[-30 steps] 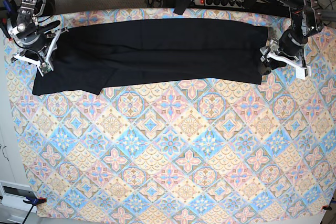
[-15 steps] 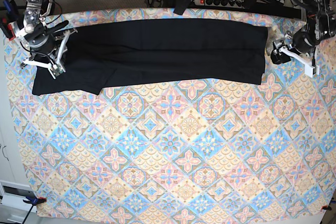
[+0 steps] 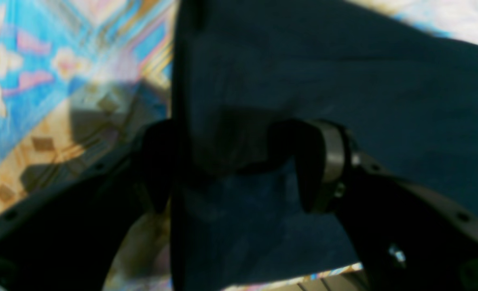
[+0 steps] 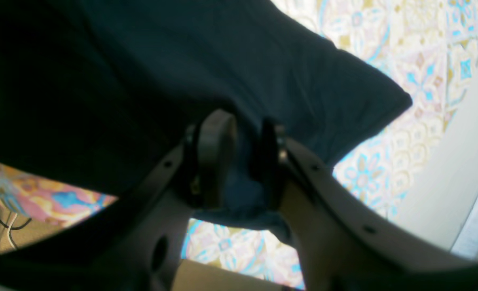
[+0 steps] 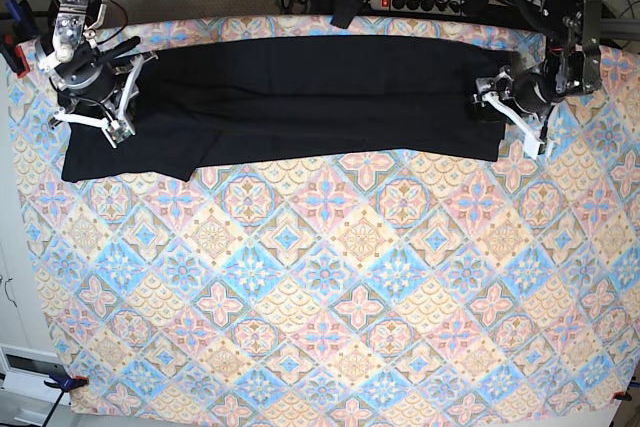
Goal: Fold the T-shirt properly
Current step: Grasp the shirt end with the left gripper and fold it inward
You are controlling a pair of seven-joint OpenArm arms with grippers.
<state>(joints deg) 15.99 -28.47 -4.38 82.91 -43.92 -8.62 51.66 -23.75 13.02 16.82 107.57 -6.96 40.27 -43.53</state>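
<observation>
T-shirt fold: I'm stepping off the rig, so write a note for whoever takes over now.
Right gripper: part open above the T-shirt at its sleeve end.
Left gripper: jaws wide open astride the other end's edge, not yet clamped.
T-shirt: lies as a long band along the far side of the patterned tablecloth.
Done: lengthwise fold.
Left: close left gripper, fold the ends together.

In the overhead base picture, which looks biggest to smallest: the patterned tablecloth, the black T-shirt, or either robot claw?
1. patterned tablecloth, covering nearly the whole view.
2. T-shirt, a long dark band across the top.
3. left gripper and right gripper: both small and look about alike, so unranked.
</observation>
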